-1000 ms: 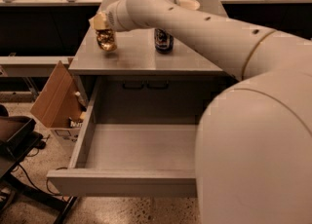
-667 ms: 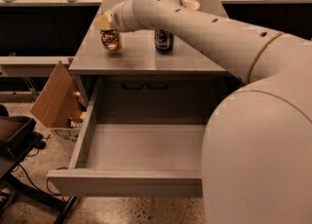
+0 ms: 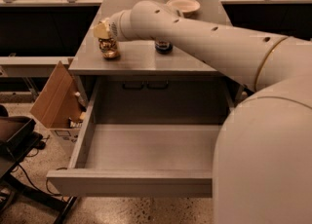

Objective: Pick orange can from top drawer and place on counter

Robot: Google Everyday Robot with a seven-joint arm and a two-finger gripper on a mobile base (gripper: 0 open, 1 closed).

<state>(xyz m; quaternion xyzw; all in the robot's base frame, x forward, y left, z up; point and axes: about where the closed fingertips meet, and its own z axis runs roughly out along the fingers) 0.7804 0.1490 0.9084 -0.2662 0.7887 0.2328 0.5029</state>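
The orange can (image 3: pixel 108 48) stands upright on the grey counter (image 3: pixel 131 62), near its left front corner. My gripper (image 3: pixel 103 30) is directly over the can and is shut on its upper part. The arm (image 3: pixel 204 38) reaches in from the right across the counter. The top drawer (image 3: pixel 87 125) is pulled wide open below the counter, and its grey floor shows nothing inside. Its long front panel (image 3: pixel 129 183) faces me.
A dark blue can (image 3: pixel 163 47) stands on the counter behind the arm, partly hidden. A pale bowl (image 3: pixel 184 6) sits at the counter's back. An open cardboard box (image 3: pixel 54 96) leans left of the cabinet. A black stand (image 3: pixel 14 140) is at the lower left.
The orange can has come down a little and now rests on the counter under my gripper. The arm has shifted slightly.
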